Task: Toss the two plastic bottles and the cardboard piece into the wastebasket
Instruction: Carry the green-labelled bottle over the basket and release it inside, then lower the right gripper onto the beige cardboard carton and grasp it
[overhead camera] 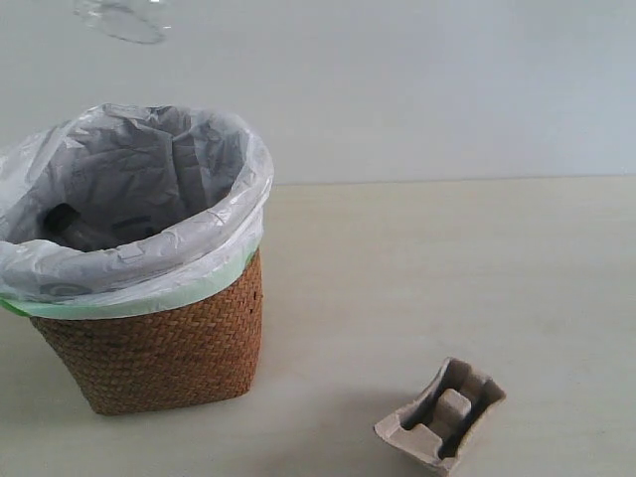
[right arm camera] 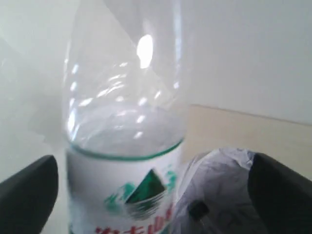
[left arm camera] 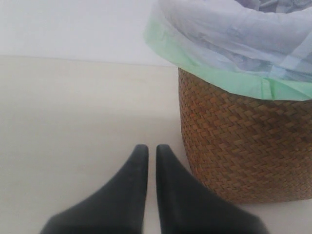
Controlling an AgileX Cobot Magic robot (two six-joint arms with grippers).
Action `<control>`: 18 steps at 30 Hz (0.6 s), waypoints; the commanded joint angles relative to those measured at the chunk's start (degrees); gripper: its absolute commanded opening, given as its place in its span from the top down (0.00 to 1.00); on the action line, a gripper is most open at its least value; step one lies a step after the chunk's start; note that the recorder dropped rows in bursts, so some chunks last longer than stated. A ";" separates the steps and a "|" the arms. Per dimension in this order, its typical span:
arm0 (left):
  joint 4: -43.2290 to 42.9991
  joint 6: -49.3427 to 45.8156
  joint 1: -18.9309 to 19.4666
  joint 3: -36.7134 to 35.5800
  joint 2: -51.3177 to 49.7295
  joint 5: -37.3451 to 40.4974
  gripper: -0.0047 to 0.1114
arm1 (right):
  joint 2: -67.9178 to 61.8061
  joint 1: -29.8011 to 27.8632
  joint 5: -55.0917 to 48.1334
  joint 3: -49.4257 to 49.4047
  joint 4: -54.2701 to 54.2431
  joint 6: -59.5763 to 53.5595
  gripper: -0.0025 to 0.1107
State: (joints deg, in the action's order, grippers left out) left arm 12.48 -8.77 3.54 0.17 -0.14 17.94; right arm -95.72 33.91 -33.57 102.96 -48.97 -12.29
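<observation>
The wicker wastebasket (overhead camera: 159,348), lined with a white-grey bag with a green edge, stands at the left. A clear bottle's end (overhead camera: 121,20) shows above it at the top edge of the exterior view. In the right wrist view the green-and-white-labelled bottle (right arm camera: 124,195) sits between the wide-apart fingers of my right gripper (right arm camera: 153,165), touching neither finger (right arm camera: 29,195), over the basket's bag (right arm camera: 229,185). A small black cap (right arm camera: 197,209) lies inside the bag. The beige cardboard piece (overhead camera: 442,412) lies on the table at the front right. My left gripper (left arm camera: 147,148) is shut and empty beside the basket (left arm camera: 243,141).
The beige table (overhead camera: 447,268) runs back to a pale wall (overhead camera: 447,89). Neither arm shows in the exterior view.
</observation>
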 commanded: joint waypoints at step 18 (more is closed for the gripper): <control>-0.11 0.50 0.19 -0.17 0.14 -0.15 0.91 | -2.09 -0.07 -34.16 -0.18 48.97 32.08 0.10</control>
State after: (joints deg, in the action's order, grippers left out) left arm 12.48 -8.77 3.54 0.17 -0.14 17.94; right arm -98.25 33.91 -59.35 102.68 -9.05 13.75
